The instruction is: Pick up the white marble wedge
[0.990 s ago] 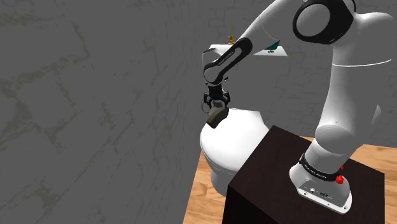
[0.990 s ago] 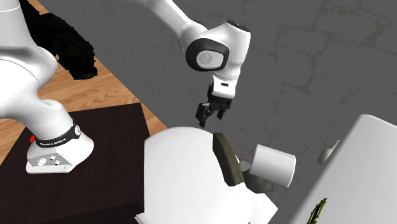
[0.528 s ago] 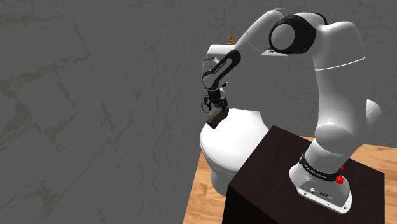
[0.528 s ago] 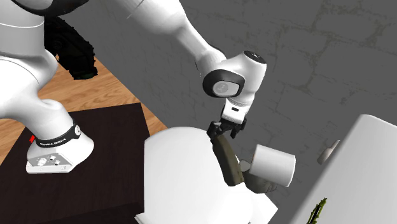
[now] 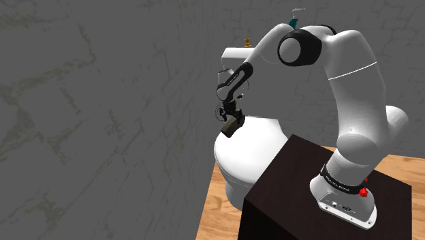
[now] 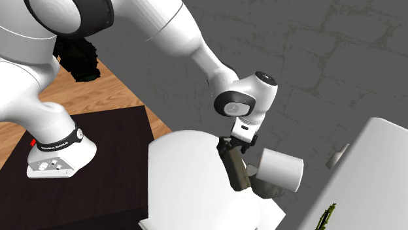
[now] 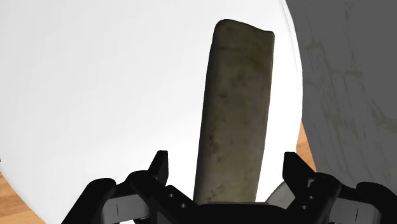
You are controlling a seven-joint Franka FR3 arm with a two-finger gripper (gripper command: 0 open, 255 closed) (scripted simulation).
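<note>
1. My all-black two-finger claw (image 7: 227, 160) hangs over the rounded white toilet lid (image 7: 108, 95) and points down at it.
2. The claw is wide open and has hold of nothing. Its two fingers (image 7: 160, 167) stand well apart.
3. The task's thing is a long, flat wedge with a mottled, stone-like surface (image 7: 234, 108). It looks dull olive-grey here rather than white.
4. The wedge lies on the toilet lid, close to the lid's edge on the side of the grey wall (image 7: 356, 76).
5. In the wrist view the wedge's near end sits between my fingers with a gap on either side, so neither finger touches it.
6. From there the wedge runs lengthwise away from the claw. Its far end is cut square with softened corners.
7. In the second exterior view the claw is just above one end of the wedge. A white cylindrical roll (image 6: 282, 168) sits near the wedge, on that view's right.
8. A white toilet tank (image 6: 376, 176) fills that view's lower right corner.
9. My white arm rises from the dark box stand (image 6: 111, 189), which is just beside the toilet. A brown wooden floor (image 6: 108, 85) shows behind the stand.
</note>
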